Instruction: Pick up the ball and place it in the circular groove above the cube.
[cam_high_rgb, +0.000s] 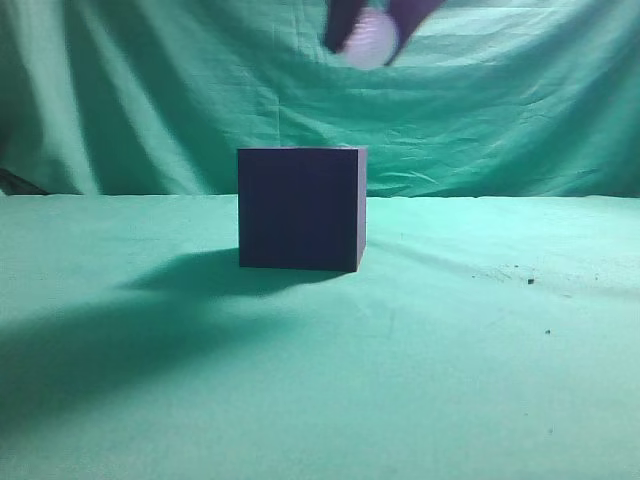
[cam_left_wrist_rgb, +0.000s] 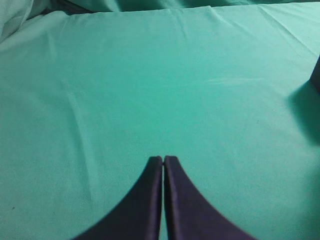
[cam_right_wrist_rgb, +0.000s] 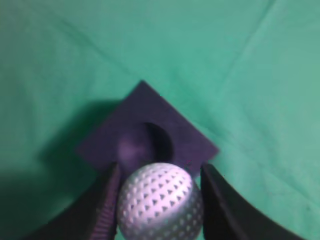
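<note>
Pick-up done: right gripper fingers clamped on the ball, held in the air above the cube mid-counter. Groove empty; lowering and release remain. Left gripper fingers together, idle, holding nothing.

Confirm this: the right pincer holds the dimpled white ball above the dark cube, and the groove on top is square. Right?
Not quite: the groove in the dark navy matte cube is circular, as the right wrist view shows. The right pincer does hold the dimpled white ball above it.
</note>
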